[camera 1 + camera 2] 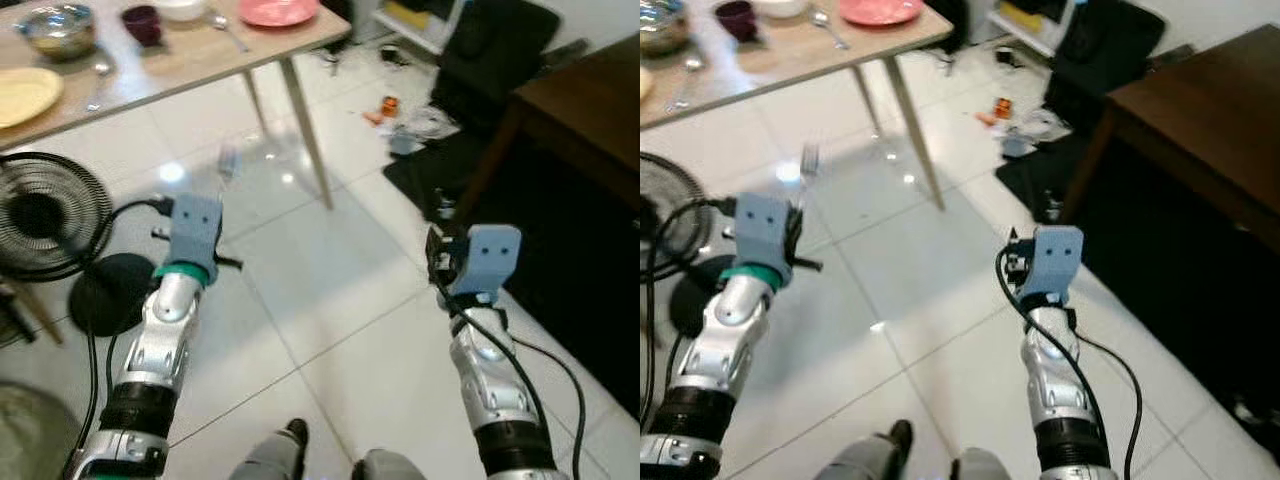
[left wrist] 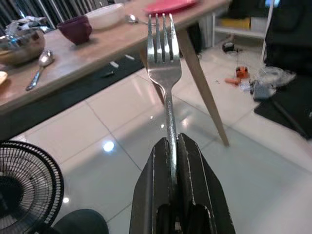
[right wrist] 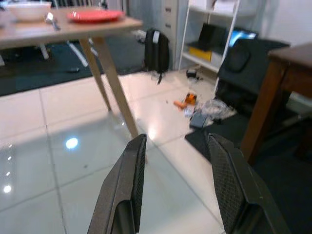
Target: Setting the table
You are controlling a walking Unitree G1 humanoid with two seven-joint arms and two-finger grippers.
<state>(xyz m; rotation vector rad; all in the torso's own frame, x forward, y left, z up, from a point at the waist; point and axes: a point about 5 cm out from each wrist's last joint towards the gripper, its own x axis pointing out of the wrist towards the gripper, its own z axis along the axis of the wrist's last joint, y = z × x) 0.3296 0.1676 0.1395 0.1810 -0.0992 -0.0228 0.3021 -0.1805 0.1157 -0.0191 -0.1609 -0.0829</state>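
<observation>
Fork (image 2: 165, 73) in my left gripper (image 2: 174, 146), tines forward, as I stand on white floor tiles (image 1: 330, 290) short of the wooden table (image 1: 200, 60). From my head camera, both silver arms reach out ahead of me; the fork shows faintly past my left wrist, well below the tabletop and near its leg. On the table sit a steel bowl (image 1: 58, 28), a yellow plate (image 1: 25, 95), a dark purple cup (image 1: 143, 22), a white bowl (image 1: 182, 9), a pink plate (image 1: 278, 11) and two spoons. A black fan (image 1: 45, 215) stands on the floor to my left; a dark wooden table (image 1: 1210, 120) is on my right.

From my left wrist, my two black fingers are pressed together on the fork's handle, the tines level with the table edge.

From my right wrist, my right gripper (image 3: 175, 190) hangs over the tiles, fingers spread apart and holding nothing.
</observation>
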